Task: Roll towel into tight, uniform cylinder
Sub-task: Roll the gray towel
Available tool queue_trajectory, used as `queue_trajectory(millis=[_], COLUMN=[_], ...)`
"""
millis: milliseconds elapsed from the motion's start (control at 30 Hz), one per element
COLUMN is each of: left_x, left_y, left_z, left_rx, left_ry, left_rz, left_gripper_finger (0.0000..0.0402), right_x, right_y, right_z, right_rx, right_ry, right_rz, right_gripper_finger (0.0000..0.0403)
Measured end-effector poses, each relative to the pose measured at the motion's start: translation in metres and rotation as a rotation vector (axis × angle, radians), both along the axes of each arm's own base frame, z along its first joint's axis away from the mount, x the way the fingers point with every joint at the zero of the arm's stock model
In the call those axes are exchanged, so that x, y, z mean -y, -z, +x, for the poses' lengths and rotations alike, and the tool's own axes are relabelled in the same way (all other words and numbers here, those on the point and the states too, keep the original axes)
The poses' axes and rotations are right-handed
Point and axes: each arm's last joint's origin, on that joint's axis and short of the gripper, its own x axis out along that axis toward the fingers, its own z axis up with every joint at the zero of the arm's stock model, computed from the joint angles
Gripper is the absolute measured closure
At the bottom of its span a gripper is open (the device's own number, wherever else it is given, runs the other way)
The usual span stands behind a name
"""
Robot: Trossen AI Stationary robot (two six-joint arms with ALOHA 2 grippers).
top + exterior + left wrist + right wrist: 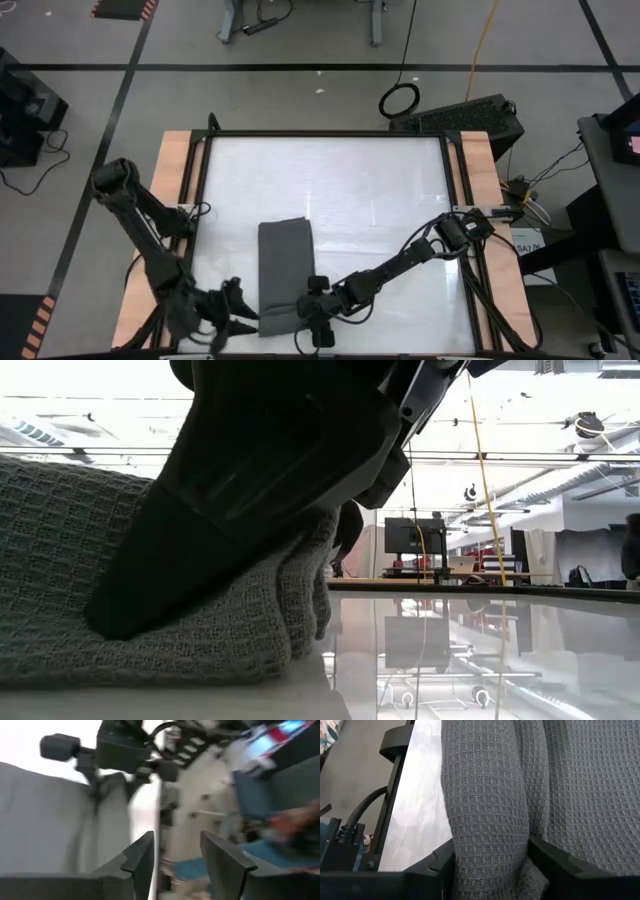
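The towel (285, 268), a dark grey waffle cloth, lies as a long folded strip on the white table, running from the middle toward the near edge. Its near end is curled into a thick roll (485, 805), which also shows at the left of the low view (180, 630). My right gripper (318, 308) reaches in from the right and is shut on that roll. My left gripper (243, 318) hovers just left of the towel's near end. Its fingers (177, 842) stand open with nothing between them. My right gripper pinches the right end of the towel's roll (487, 845) between its two fingers (442, 865), one on each side of it. It comes slanting down from the table's right, fingers lying along the roll. The roll rests on the table, joined to the flat part of the towel (590, 780).
A black frame (330, 134) borders the white tabletop, with wooden boards (172, 170) at both sides. The far half of the table (330, 180) is free. The near frame rail (395, 785) runs close beside the roll.
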Motion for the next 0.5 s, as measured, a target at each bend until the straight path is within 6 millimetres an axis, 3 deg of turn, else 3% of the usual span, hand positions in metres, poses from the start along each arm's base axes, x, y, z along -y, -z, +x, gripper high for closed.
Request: queue_trajectory(millis=[133,300,500], left_x=[0.014,0.034,0.046], left_y=[0.029,0.059,0.057], left_z=[0.021,0.040,0.038], left_rx=[-0.051,-0.123,-0.101], left_ry=[-0.035,0.018,-0.003], left_rz=[0.117,0.038,0.036], left_gripper_finger=[0.0236,0.0197,0.0137], right_x=[0.000,-0.001,0.000], right_y=[0.000,0.001,0.001], right_z=[0.000,-0.001,0.000], right_rx=[-0.004,-0.007,-0.015], right_ry=[0.004,0.001,-0.008], right_rz=[0.006,0.012,0.023], right_gripper_finger=[0.0218,0.0218,0.0218])
